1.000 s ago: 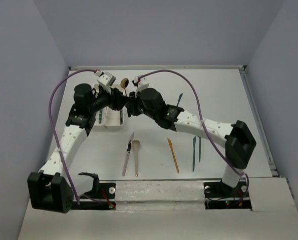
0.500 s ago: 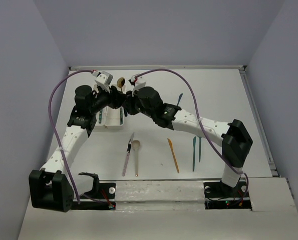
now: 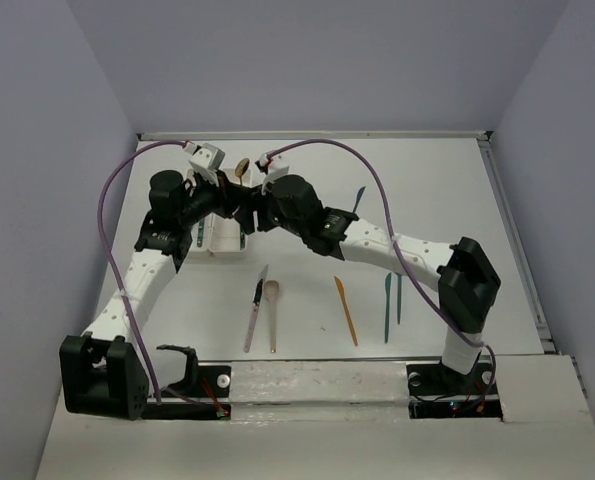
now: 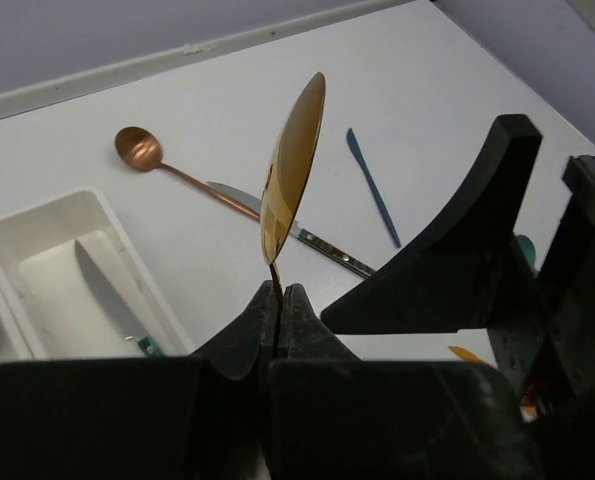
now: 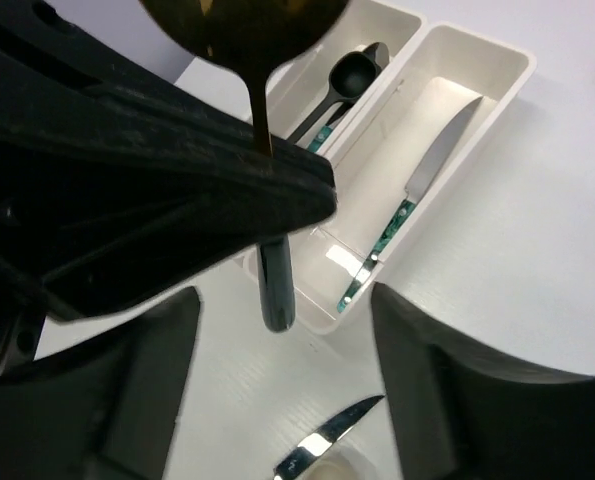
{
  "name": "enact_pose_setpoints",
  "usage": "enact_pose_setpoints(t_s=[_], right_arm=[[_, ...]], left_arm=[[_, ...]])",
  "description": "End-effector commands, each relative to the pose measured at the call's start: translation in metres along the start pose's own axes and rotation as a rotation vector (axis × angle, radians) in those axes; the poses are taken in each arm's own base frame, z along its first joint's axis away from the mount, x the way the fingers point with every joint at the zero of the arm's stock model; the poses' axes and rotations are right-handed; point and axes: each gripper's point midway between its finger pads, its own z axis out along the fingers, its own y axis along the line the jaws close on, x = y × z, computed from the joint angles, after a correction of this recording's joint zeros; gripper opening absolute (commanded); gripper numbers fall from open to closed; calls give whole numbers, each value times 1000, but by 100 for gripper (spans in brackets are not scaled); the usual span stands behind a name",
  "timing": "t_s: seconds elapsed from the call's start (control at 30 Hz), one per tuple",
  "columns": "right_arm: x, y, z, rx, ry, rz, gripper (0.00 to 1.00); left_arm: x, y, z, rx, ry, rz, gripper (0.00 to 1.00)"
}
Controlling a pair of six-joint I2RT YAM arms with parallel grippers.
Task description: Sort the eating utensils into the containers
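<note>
The left gripper (image 4: 279, 296) has its fingers pressed together on the thin neck of a spoon with a glossy golden-brown bowl and a dark handle (image 4: 292, 160). It holds the spoon upright, bowl uppermost, in the air close to the pair of narrow white plastic trays at about 10 o'clock on the table. The right gripper (image 5: 285, 335) faces it with fingers spread wide, pinching nothing. In its wrist view the handle's tip hangs in the gap between them, though I cannot tell whether it is within reach. One tray (image 5: 402, 22) holds a black spoon (image 5: 352, 72); its twin (image 5: 507, 85) holds a silver-bladed, teal-handled knife (image 5: 427, 175). The step in hand looks like delivering this spoon, perhaps by a hand-over. Next it should be tipped flat, lined up along the spoon tray and released low. An orange knife (image 3: 346, 310) and others wait at 6 o'clock.
</note>
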Motion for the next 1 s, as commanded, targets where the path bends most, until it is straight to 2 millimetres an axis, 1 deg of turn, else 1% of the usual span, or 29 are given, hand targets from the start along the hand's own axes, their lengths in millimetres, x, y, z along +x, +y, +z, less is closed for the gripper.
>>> enact_pose_setpoints(t_s=[0.0,0.03,0.07,0.1,0.13,0.17,0.2,0.23,0.27,0.3,0.33,0.37,0.4,0.5,0.57,0.6,0.63,0.7,0.9,0.93,0.97], right_arm=[[-13,13,-2,-39,-52,29,91],[-9,11,-3,-32,-45,36,99],[-4,7,-6,-24,-36,37,100],[-1,5,-8,-19,-29,41,100],[4,3,-12,-15,-19,40,100],[0,4,-15,-19,-29,42,100],[8,0,-18,-14,-12,36,100],[10,-1,-21,-9,-9,35,100],[12,-5,-26,0,-7,33,100],[15,-7,-29,6,-4,29,100],[16,-9,-31,10,-2,29,100],[17,-11,-34,16,-3,28,100],[22,-15,-38,30,3,25,100],[26,-21,-44,49,5,20,100],[33,-26,-48,62,16,17,100],[34,-28,-49,69,16,17,100],[34,-29,-50,71,14,14,100],[39,-33,-51,82,24,6,100],[45,-35,-50,88,37,-7,100],[46,-35,-49,88,39,-7,100],[47,-36,-49,89,41,-8,100]], left_arm=[[-1,34,-11,-88,-16,55,0],[2,55,-15,-132,-6,63,0],[7,65,-17,-155,15,76,0],[10,83,-20,-192,30,70,0],[12,102,-28,-241,39,64,0],[13,113,-32,-265,46,67,0],[18,127,-34,-293,64,79,0],[20,139,-39,-325,69,78,0],[25,149,-40,-340,83,84,0],[23,153,-43,-352,78,90,0],[30,161,-42,-363,95,81,0],[33,168,-43,-374,105,75,0],[40,176,-39,-375,127,65,0],[52,186,-34,-382,162,38,0],[64,196,-28,-388,189,11,0],[69,197,-26,-380,197,1,0],[78,200,-22,-372,215,-16,0],[89,204,-17,-359,238,-34,0],[112,210,-6,-316,304,-56,0],[111,210,-6,-315,304,-48,0],[117,211,-4,-312,318,-54,0]])
